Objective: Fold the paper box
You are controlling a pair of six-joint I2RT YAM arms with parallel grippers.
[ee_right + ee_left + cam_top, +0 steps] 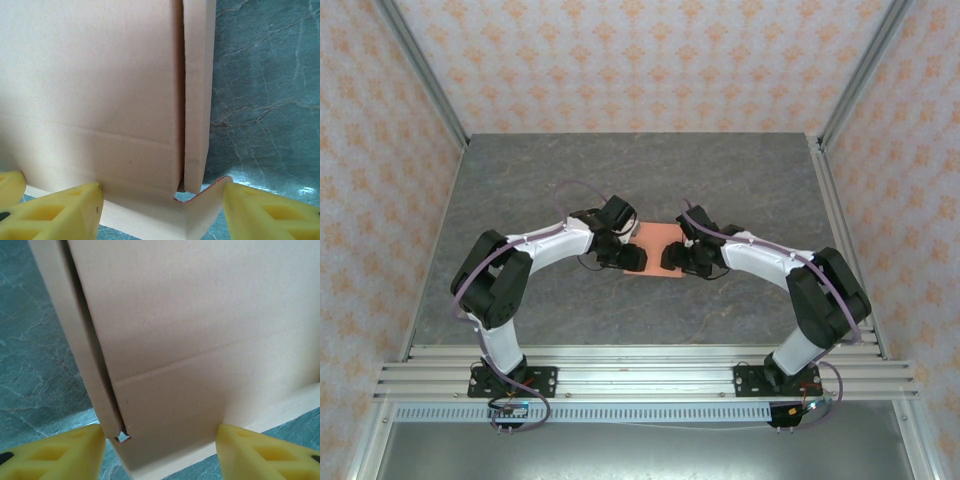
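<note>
One grey marbled table [620,180], taken in whole from above; in the wrist views, reduced to patches beside and under the card.

Two arms, left [520,265] and right [790,270], bent inward from the near rail and meeting mid-table.

One box [655,240], salmon-orange, lying mid-table between the two wrists. From above, a small patch, largely covered by the black heads.
- Left wrist view: box [200,315] close up as a broad panel with one crease across it. Narrow flap [70,330] along its left side, parted from it by a dark gap. Small notch at the foot of that gap.
- Right wrist view: box [90,65] much the same but mirrored, with the flap [198,90] on the right. Corner of card turned up beneath it.
- Upper edges cut off in both close views, so overall shape hard to make out.

Left end effector [638,258], dark and small from above, opening unreadable there. In its own view, left end effector [160,455] spread wide, two yellow fingers [55,455] astride the box's near edge. Touching or just clear of the card: cannot tell.

Right end effector [670,258] likewise unreadable from above. Up close, right end effector [162,210] also spread wide, two yellow fingers [270,210] flanking the near edge.

One more yellow scrap [10,187] at the frame's left edge, cut off, not identifiable.
</note>
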